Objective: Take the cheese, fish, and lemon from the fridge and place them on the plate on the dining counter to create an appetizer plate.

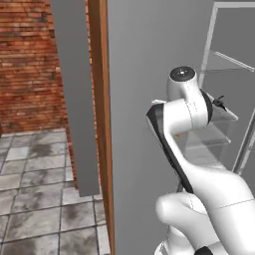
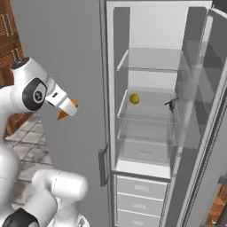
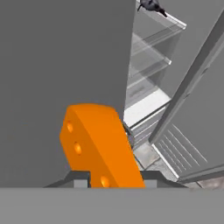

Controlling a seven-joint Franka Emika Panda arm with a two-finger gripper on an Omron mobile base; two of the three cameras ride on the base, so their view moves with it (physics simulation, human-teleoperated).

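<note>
Orange cheese (image 3: 98, 144) — yellow lemon (image 2: 134, 98) — grey fridge (image 2: 146, 26), white inside

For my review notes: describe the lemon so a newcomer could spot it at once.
Start at the tall grey fridge, its right door open on a white inside with clear glass shelves. On the middle shelf, near the left wall, sits the lemon: small, round and yellow, unlike the small dark thing at that shelf's right end.

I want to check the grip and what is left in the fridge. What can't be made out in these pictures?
- Cheese: right base view, just an orange tip past the white hand.
- Small dark item on the fridge shelf: too small to identify.
- Lemon: hidden in the left base view by the arm.
</note>
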